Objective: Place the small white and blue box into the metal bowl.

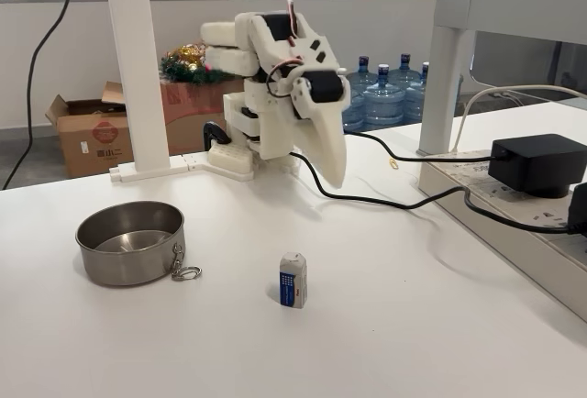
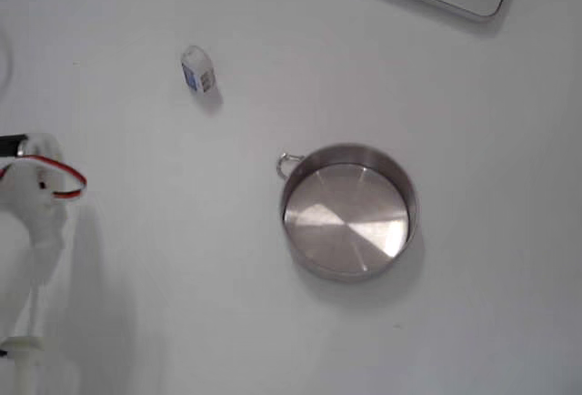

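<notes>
Small white and blue box (image 1: 293, 281) stands upright on the white worktop (image 1: 413, 325), well apart from the pincer (image 1: 336, 173) and in front of and below it in a fixed view; nothing touches it. Arm is folded up over its base at the back of the worktop, pincer pointing down, tip hanging above the surface with nothing in it; fingers look pressed together, but can't tell for sure from this angle. Metal bowl (image 1: 130, 243) sits left of the box in that fixed view, well apart from it, nothing inside, just a bare reflective floor. In a fixed view from above, the box (image 2: 197, 70) lies up and left of the bowl (image 2: 347, 211), clear gap between them, and white arm parts with a red wire (image 2: 64, 181) sit left of the bowl at the frame edge. Bowl is round, shallow, straight-walled, dull silver steel with faint radial sheen on the bottom; a small metal ring clip (image 1: 186, 272) hangs off the rim on the side facing the box. Box is a small rectangular block, white top and sides, blue printed front. Arm shell is matte white plastic. A black cable (image 1: 385, 201) runs across the worktop behind the box to a black power adapter (image 1: 537, 163) right of the pincer.
</notes>
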You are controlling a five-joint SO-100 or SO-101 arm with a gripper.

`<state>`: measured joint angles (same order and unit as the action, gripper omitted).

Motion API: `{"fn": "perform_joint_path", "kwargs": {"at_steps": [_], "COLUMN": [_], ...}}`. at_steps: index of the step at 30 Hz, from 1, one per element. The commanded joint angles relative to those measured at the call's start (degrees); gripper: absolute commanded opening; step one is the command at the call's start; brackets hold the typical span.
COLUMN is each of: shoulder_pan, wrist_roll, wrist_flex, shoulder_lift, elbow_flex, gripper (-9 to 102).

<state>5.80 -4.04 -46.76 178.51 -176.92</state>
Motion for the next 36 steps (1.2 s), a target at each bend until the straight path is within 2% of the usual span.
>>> {"fn": "perform_joint_path", "kwargs": {"at_steps": [1, 5, 8, 13, 16, 21, 24, 28, 33, 36], "shoulder_pan": [-3.8, -7.2, -8.9, -10.6, -12.1, -16.3, -19.3, -21.9, -22.1, -21.4], "wrist_roll": [0.7, 3.3, 1.4, 4.0, 15.7, 47.7, 65.7, 82.9, 94.3, 95.6], "wrist_flex": [11.8, 24.0, 33.9, 46.6, 56.3, 70.2, 70.3, 70.3, 70.6, 70.6], "shoulder_lift": [-14.3, -25.3, -33.1, -36.6, -36.7, -36.8, -39.8, -46.1, -51.0, -51.3], "elbow_flex": [7.3, 12.8, 13.2, 9.8, 5.5, -5.8, -8.5, -6.8, -6.4, -6.3], "gripper": [-5, -5, -5, -5, -5, -5, -5, -5, -5, -5]}}
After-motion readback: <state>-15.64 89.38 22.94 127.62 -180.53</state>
